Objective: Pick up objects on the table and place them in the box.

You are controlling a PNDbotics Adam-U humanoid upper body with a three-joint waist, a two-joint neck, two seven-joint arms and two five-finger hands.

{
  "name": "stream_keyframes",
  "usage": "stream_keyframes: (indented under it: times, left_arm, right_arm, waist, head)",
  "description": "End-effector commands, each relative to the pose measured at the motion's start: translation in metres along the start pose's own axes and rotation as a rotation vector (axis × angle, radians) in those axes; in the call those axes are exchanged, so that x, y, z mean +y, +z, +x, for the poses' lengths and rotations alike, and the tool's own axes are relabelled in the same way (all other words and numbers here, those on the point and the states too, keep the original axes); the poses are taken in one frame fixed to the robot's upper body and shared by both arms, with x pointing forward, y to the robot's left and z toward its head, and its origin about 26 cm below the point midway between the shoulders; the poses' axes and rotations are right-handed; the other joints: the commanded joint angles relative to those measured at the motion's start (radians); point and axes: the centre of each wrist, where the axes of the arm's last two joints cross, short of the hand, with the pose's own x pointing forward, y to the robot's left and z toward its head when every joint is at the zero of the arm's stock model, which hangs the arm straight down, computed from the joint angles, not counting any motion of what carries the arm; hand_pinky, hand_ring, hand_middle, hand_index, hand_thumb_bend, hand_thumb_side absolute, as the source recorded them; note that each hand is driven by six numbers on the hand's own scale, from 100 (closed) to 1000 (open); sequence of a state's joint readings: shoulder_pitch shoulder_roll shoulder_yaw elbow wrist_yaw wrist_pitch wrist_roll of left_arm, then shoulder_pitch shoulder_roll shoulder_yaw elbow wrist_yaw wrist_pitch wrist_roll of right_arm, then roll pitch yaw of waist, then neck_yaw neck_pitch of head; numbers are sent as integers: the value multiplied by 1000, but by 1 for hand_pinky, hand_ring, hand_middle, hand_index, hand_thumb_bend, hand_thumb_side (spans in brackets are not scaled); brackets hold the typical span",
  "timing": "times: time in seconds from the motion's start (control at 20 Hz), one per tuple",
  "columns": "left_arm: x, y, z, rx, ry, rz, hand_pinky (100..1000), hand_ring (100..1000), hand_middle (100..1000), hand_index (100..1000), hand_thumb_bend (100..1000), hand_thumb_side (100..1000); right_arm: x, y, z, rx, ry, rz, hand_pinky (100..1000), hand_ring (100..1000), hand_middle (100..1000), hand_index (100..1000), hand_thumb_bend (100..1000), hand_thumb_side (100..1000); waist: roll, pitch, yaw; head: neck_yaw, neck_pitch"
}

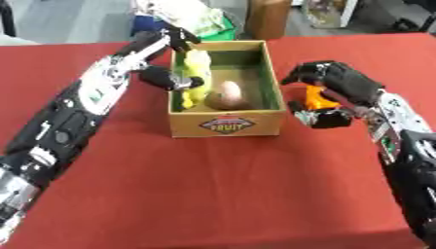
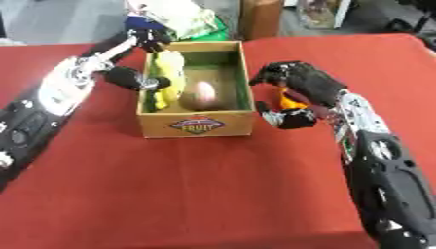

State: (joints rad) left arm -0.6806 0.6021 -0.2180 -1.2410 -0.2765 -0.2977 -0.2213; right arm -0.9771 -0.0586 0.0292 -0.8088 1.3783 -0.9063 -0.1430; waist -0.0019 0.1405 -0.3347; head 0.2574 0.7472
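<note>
- A cardboard box (image 1: pixel 227 124) with a "FRUIT" label on its near wall stands on the red bench (image 1: pixel 213 194), toward the far middle.
- Inside the box, a yellow fruit-like object (image 1: pixel 198 73) lies along the left wall, and a pale pink, egg-shaped object (image 1: pixel 227 93) lies near the middle of the box floor.
- The left hand (image 1: pixel 174 58) comes in from the left over the left wall of the box, its fingers and thumb spread open by the yellow object, one part near the far end and one lower down beside it.
- The right hand (image 1: pixel 328 78) is just to the right of the box, over the bench, fingers bent down over an orange object (image 1: pixel 317 97); the thumb lies below it on the near side, so the hand is closed around the orange object.
- The orange object is outside the box, close to its right wall, and I cannot tell whether it touches the bench.
- Beyond the far edge of the bench some bags and a brown container stand on the floor.
</note>
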Motion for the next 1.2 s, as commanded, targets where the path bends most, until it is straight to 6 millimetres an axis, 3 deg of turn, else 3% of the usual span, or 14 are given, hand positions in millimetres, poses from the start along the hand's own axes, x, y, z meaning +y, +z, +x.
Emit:
stream_keyframes:
  times: [0.05,0.2,0.4,0.5,0.8,1.2]
  left_arm:
    - [33,16,20,-54,15,102,746,677,687,807,512,369]
    - [33,38,28,-37,109,178,709,619,623,778,436,288]
    - [29,61,39,-16,210,255,701,608,606,770,402,252]
    - [24,72,44,-4,237,273,704,610,606,770,393,252]
    - [13,100,52,28,275,323,704,607,596,767,388,255]
    - [-3,121,51,90,299,367,702,602,589,766,368,264]
  right_arm:
    - [-28,19,-23,49,55,-27,603,686,684,804,100,339]
    - [-29,46,-39,125,42,5,594,680,692,806,100,343]
    - [-29,74,-53,233,51,88,659,757,870,861,100,484]
    - [-27,85,-57,281,61,150,741,829,949,901,100,554]
    - [-23,104,-63,392,105,243,772,848,955,913,100,580]
    - [-6,125,-63,560,191,350,780,838,931,915,116,614]
  waist:
    - [0,-17,11]
    - [2,-18,37]
    - [5,-17,77]
    - [7,-18,93]
    - [11,-15,127]
    - [14,-15,153]
  head:
    - [-16,-5]
    - [-36,-6]
    - [-55,-12]
    - [-65,-12]
    - [-87,-18]
    - [-100,-17]
